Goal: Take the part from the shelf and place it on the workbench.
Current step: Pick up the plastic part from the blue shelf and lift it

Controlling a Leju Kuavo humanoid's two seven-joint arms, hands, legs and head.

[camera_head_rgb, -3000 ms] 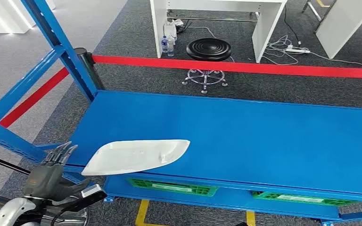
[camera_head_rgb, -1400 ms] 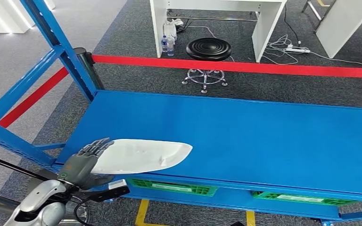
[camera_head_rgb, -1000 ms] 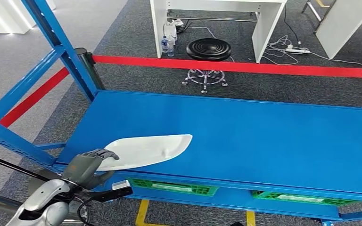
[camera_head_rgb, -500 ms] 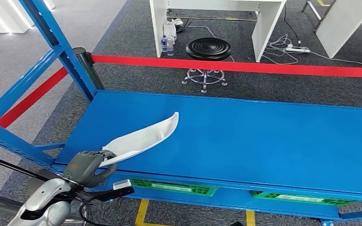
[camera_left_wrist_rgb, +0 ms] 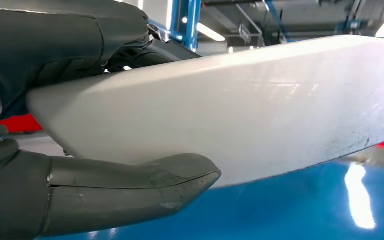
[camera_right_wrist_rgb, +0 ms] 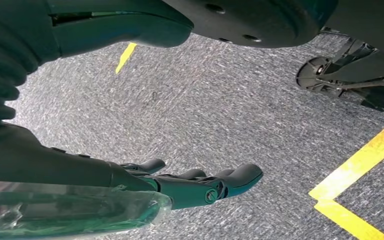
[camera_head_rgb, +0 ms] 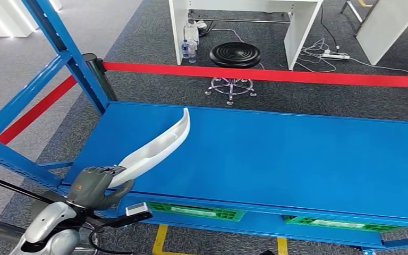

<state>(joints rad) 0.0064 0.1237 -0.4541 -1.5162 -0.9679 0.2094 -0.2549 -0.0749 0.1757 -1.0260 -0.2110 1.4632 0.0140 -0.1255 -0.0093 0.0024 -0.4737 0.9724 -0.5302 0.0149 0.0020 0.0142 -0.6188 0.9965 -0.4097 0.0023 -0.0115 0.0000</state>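
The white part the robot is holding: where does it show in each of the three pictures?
Head view: the white part slants up from the left hand, lower left.
Left wrist view: the white part spans the frame, close up.
Right wrist view: not in it.
Shared landmark: the blue shelf surface, under the part in the left wrist view.

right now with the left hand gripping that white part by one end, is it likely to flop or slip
The white part probably stays stiff: it juts up unsupported, holding its curve. Its glossy skin looks slippery, and the left hand grips only one end, so it may pivot.
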